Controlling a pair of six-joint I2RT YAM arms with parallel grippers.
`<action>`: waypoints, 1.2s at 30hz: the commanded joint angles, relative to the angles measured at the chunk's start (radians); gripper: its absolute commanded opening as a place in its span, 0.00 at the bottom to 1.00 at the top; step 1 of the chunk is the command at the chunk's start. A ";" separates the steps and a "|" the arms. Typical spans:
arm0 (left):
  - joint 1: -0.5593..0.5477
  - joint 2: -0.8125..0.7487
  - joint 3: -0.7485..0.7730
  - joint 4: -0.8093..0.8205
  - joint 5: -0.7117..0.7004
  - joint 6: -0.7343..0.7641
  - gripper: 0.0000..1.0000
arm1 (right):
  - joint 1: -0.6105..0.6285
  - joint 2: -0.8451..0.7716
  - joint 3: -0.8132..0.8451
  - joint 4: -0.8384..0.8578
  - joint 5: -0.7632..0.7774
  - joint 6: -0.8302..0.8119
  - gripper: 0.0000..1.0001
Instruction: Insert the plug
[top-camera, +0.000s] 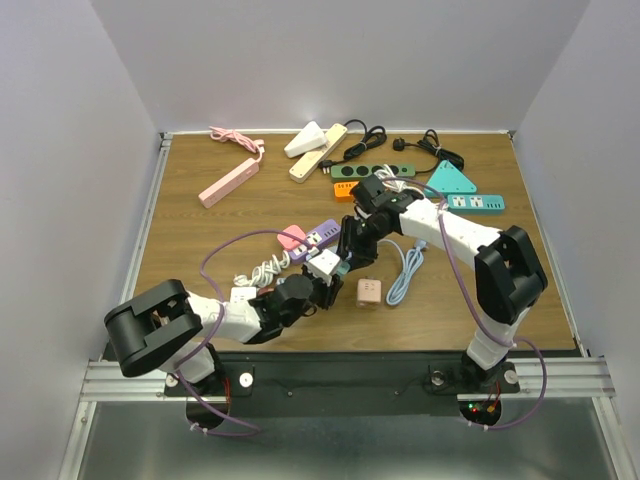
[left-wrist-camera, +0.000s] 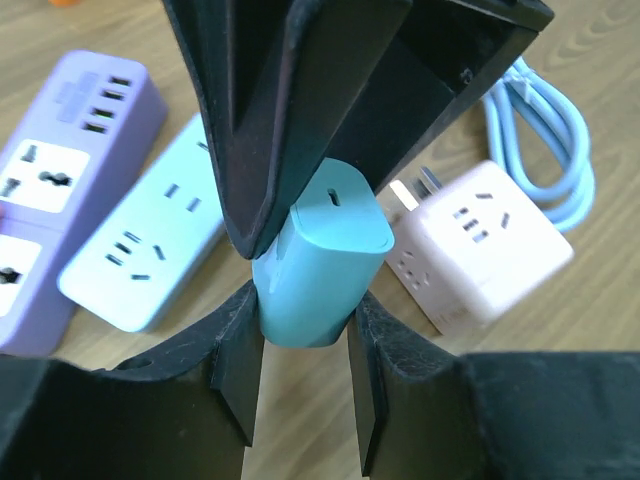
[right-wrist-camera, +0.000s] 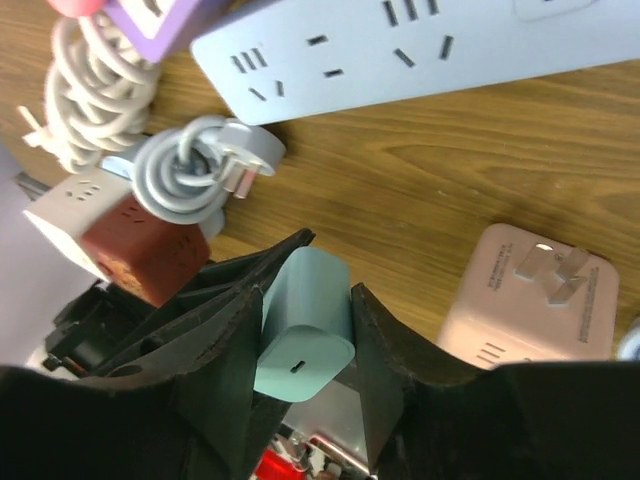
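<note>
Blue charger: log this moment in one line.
thing: blue charger | left fingers: gripping it | right fingers: gripping it | status: not yet inserted

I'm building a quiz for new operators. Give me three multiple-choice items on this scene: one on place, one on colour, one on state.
1. The pink cube-shaped plastic socket lies beside: A the light-blue coiled cable; B a green mug; C a red book.
2. The small rounded plastic charger is: A orange; B teal; C black.
3. That charger is: A dropped; B plugged into a strip; C held by the left tool and right tool together.
Key: A, the cable loops right next to it; B, teal in both wrist views; C, both clamp its sides.
</note>
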 joint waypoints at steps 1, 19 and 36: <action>0.008 -0.022 -0.013 0.061 0.023 -0.051 0.00 | -0.033 -0.019 0.000 -0.004 0.107 -0.105 0.52; 0.105 -0.021 0.035 0.017 0.472 -0.066 0.00 | -0.114 -0.255 0.028 -0.002 0.095 -0.392 0.88; 0.129 -0.054 0.048 0.031 0.537 -0.118 0.00 | -0.058 -0.306 -0.112 0.041 -0.206 -0.429 0.88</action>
